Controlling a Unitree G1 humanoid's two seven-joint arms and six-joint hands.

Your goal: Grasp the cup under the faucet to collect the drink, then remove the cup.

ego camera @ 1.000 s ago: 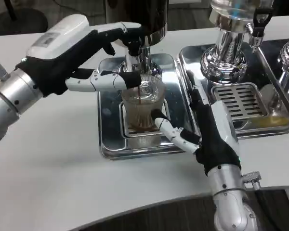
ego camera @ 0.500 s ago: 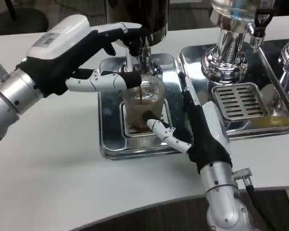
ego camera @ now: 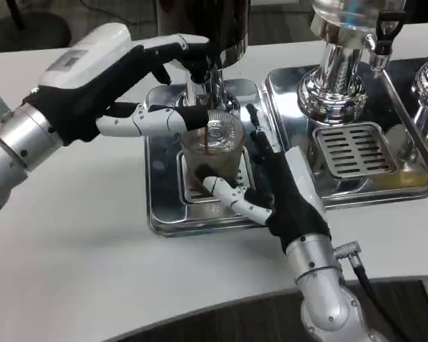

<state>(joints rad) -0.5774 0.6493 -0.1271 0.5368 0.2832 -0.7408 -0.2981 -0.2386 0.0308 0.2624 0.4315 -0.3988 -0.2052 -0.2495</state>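
Left hand [ego camera: 114, 75] on faucet [ego camera: 197, 68], fingers pressing it so drink runs into cup [ego camera: 212, 153]. Right hand [ego camera: 274, 189] spread open just right of cup on tray [ego camera: 160, 214], cupping w/o clear grip, prob ready to grab.

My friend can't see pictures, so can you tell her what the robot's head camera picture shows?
A clear cup with brown drink in it stands on a shiny metal tray under a faucet. The robot's left hand reaches to the faucet, with one finger at the cup's rim. Its right hand closes in around the cup from the other side.
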